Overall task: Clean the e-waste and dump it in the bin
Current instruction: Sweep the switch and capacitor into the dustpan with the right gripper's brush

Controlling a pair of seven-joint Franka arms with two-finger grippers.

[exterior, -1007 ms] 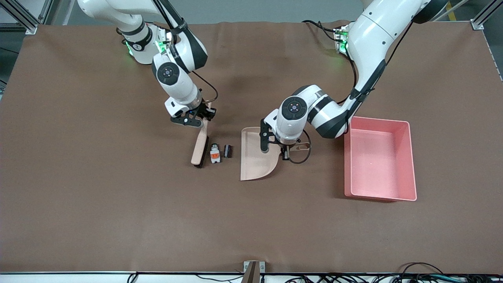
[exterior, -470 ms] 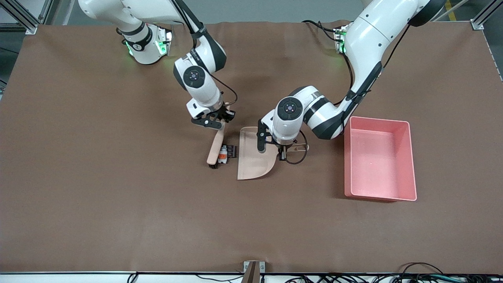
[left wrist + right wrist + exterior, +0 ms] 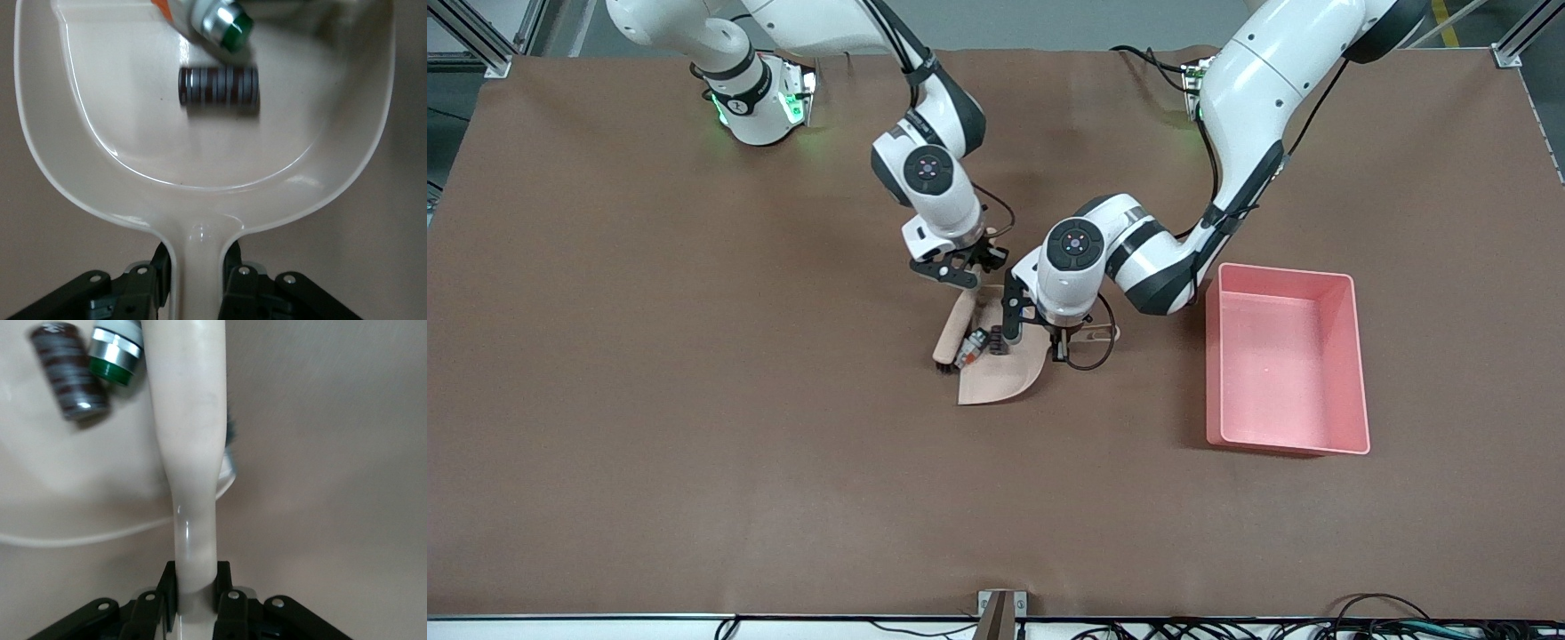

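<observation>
The left gripper (image 3: 197,280) has its fingers closed tight on the handle of the beige plastic dustpan (image 3: 1005,378), which lies flat on the brown counter (image 3: 694,444). The right gripper (image 3: 197,597) has its fingers closed tight on the handle of the beige brush with dark bristles (image 3: 951,336). The brush rests at the open mouth of the dustpan, on the side toward the right arm's end of the counter.

Both bits of e-waste are inside the dustpan. The small white-grey part with an orange patch (image 3: 969,347) lies right against the brush. The small black block (image 3: 218,87) lies just beside it, deeper in the pan.

The pink rectangular plastic bin (image 3: 1352,356) sits on the counter toward the left arm's end, well apart from the dustpan.
</observation>
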